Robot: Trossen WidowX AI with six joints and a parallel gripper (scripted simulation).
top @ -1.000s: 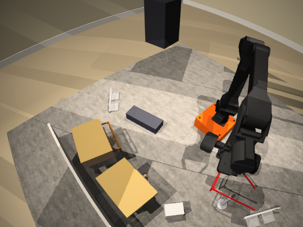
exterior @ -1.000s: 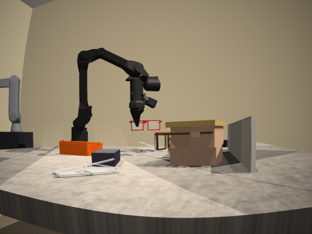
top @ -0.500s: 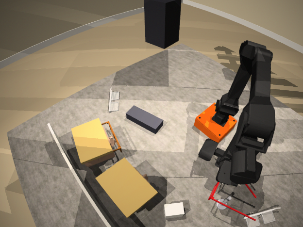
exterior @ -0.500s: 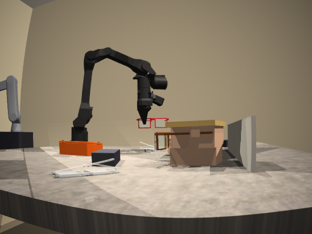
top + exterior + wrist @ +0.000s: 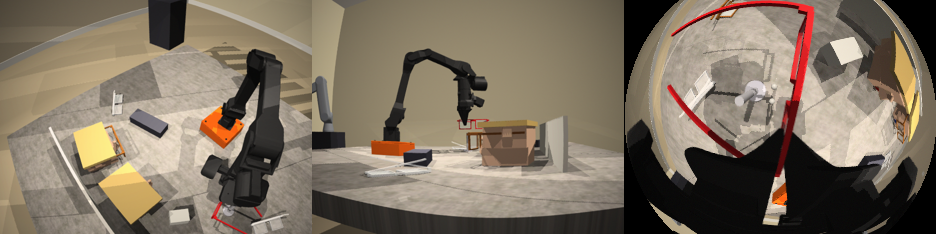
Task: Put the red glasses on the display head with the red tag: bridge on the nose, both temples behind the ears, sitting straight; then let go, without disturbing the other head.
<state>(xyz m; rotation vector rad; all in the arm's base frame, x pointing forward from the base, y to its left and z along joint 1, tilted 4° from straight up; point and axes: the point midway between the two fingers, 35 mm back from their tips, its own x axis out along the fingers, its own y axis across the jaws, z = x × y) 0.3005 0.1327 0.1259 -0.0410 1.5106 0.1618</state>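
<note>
The red glasses (image 5: 228, 224) (image 5: 465, 129) (image 5: 797, 97) hang in the air with temples spread, pinched at the front frame. My gripper (image 5: 464, 124) (image 5: 783, 133) is shut on them, pointing down; its fingertips are hidden under the arm in the top view. One display head (image 5: 94, 146) (image 5: 508, 156) with a flat yellow top wears brown glasses (image 5: 117, 139) (image 5: 473, 133). The other display head (image 5: 129, 192) (image 5: 884, 65) wears none visible; a small red patch shows low on it in the wrist view. The red glasses are apart from both heads.
A thin pale panel (image 5: 75, 173) (image 5: 558, 146) stands behind the heads. A round-based post (image 5: 228, 211) (image 5: 755, 91) stands below the glasses. White glasses (image 5: 117, 109) (image 5: 397, 172), a dark block (image 5: 148, 123) (image 5: 417, 157) and a white block (image 5: 179, 216) (image 5: 847, 51) lie around.
</note>
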